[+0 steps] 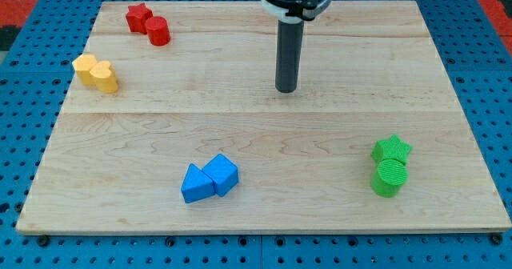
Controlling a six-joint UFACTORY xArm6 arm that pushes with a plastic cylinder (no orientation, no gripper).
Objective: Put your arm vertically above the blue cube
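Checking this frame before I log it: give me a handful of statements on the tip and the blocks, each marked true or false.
1. My tip rests on the blue cube. False: it is well apart from it, toward the view's top and right.
2. The blue cube touches a blue triangular block. True.
3. The green star and green cylinder sit near the view's left edge. False: they are at the lower right.
4. The red star and red cylinder are at the view's top left. True.
5. Two yellow blocks sit side by side at the view's left. True.
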